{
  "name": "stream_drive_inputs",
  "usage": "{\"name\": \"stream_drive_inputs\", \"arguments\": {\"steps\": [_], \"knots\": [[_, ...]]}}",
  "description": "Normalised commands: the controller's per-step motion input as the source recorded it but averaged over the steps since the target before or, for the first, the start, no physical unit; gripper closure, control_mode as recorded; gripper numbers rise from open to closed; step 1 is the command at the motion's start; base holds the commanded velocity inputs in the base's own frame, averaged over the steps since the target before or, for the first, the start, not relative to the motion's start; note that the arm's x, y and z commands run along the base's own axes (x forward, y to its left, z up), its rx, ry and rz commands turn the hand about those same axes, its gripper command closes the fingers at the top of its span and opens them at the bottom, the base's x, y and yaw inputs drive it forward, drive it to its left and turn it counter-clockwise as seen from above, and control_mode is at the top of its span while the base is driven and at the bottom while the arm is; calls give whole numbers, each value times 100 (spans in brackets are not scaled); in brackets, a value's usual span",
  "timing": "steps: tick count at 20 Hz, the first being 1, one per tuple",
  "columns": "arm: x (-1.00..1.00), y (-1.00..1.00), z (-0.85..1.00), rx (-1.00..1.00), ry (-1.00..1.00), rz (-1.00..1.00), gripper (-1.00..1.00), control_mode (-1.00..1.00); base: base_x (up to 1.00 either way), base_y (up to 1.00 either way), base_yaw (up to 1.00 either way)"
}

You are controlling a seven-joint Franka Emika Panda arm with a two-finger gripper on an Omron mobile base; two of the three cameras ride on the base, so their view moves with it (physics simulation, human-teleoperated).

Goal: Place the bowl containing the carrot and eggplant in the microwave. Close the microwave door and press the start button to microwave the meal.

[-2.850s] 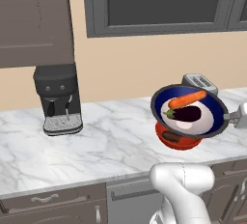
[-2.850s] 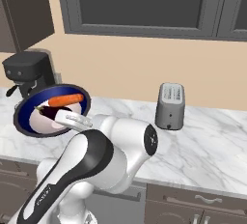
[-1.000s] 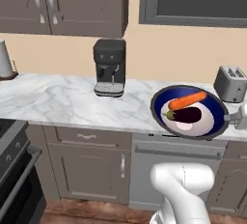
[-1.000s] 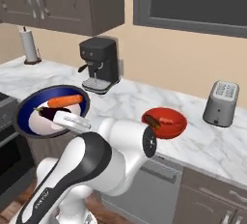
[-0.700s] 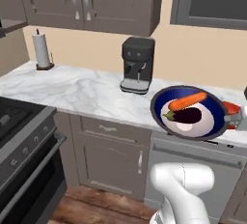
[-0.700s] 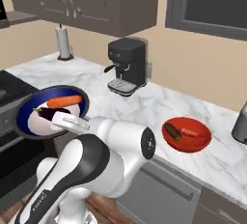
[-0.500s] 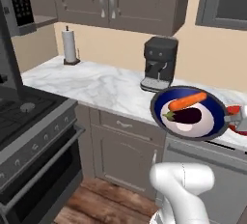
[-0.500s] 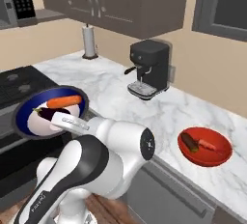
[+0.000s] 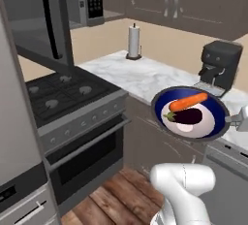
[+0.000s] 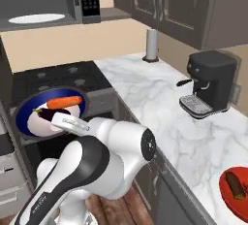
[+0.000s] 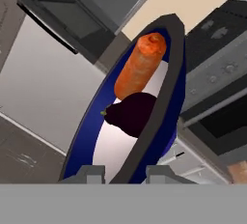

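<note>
Two jaws pinch the bowl (image 11: 166,107) rim, carrot (image 11: 140,65) beyond.

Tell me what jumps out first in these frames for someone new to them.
The dark blue bowl stands out, held up in the air at its rim by the hand, in front of the stove. In its white centre the orange carrot lies beside the purple eggplant. Up on the left the microwave door stands open, and the white turntable shows inside the microwave.
</note>
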Motion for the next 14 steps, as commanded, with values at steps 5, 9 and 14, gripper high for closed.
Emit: {"name": "stream_drive_inputs", "arguments": {"steps": [5,9,14], "knots": [[0,0,0,0,0,0,100,100,55,-14,45],[0,0,0,0,0,0,100,100,63,-14,40],[0,0,0,0,0,0,100,100,66,-13,37]]}}
